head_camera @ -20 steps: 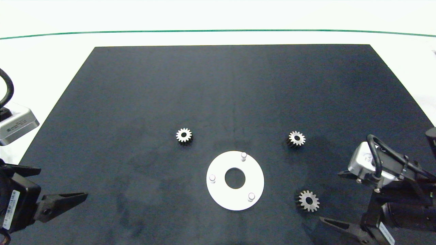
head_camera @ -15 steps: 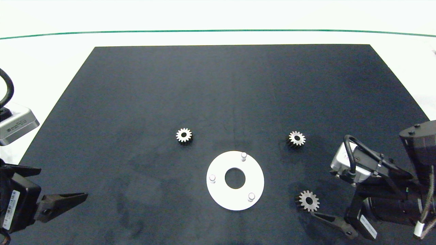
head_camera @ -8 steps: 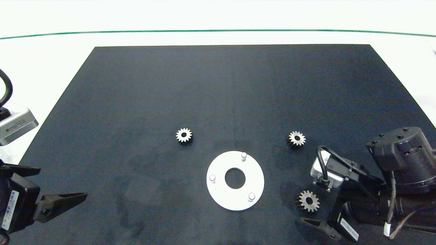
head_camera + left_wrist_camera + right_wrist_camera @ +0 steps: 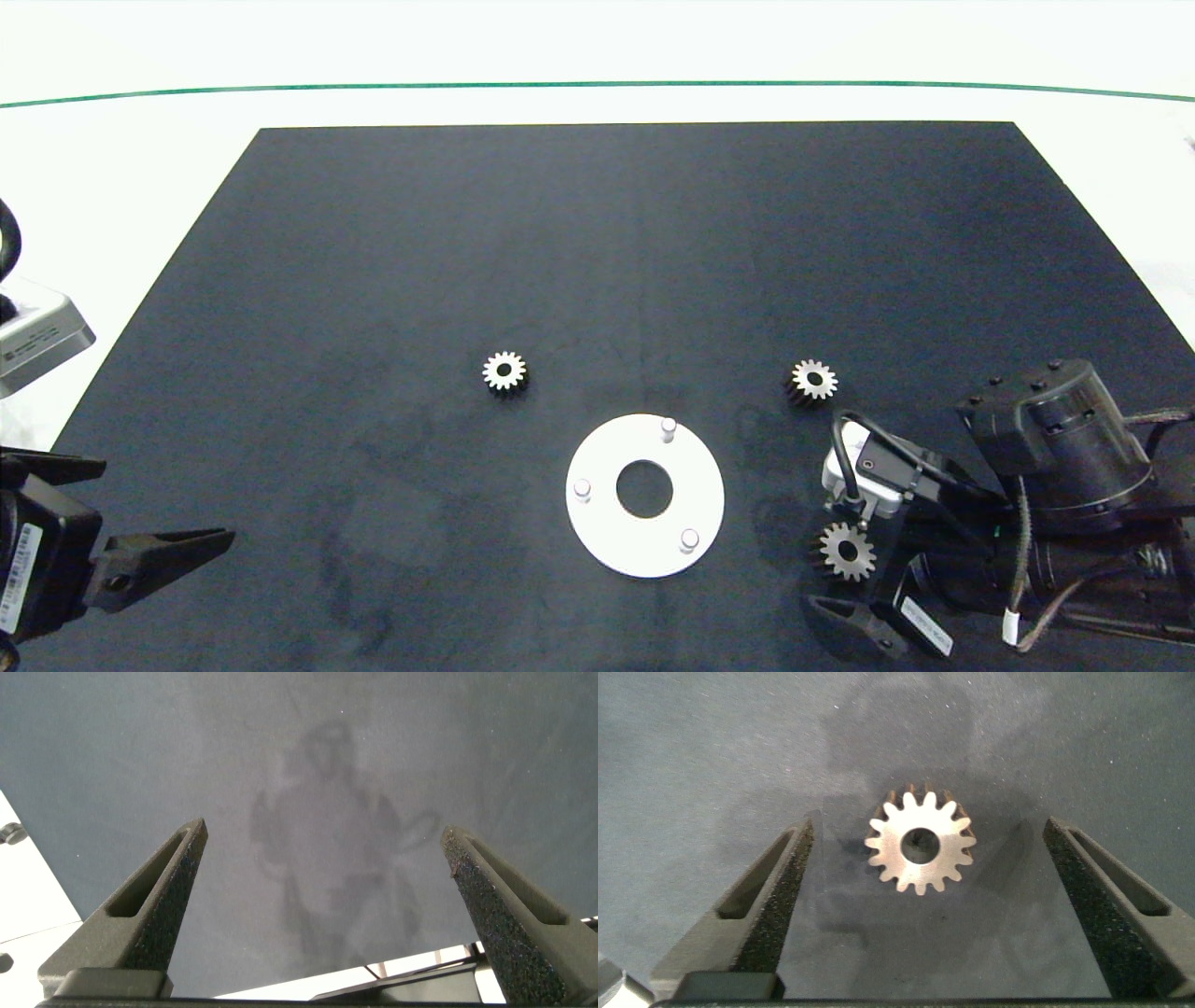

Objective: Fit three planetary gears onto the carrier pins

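My right tool hangs spread wide around the nearest planetary gear, which lies flat on the black mat right of the carrier pins. Closing off-centre could flick it away. My left tool idles agape.

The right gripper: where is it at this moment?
In the head view the right gripper is low on the right, just right of the white disc. Its open fingers straddle the nearest gear on the black mat without touching it.

Right pincer perhaps half hidden
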`<state>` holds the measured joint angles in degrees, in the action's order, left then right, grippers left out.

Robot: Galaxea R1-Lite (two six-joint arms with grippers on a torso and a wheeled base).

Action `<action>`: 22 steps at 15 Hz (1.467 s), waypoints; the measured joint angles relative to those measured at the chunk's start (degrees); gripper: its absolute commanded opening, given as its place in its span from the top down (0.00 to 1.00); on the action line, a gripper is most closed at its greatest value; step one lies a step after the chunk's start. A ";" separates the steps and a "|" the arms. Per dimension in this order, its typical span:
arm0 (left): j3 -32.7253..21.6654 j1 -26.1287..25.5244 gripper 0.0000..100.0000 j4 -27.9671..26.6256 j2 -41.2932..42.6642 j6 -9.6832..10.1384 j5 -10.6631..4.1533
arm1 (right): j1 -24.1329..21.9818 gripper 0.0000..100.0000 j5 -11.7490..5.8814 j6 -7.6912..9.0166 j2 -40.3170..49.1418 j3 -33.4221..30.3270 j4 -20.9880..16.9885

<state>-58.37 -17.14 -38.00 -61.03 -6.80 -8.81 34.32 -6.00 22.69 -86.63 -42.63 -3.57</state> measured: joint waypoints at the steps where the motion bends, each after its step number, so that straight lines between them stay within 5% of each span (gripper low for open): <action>1: 0.00 0.00 0.00 0.02 0.04 0.00 0.00 | 0.02 0.07 -0.28 0.07 -0.11 0.00 0.00; 22: 0.00 -0.06 0.00 -0.01 0.61 -0.05 0.00 | 0.20 0.49 -1.17 0.11 -0.37 0.74 -0.15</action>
<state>-58.37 -17.20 -38.01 -60.42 -6.85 -8.81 34.51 -7.17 22.80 -86.99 -41.89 -3.72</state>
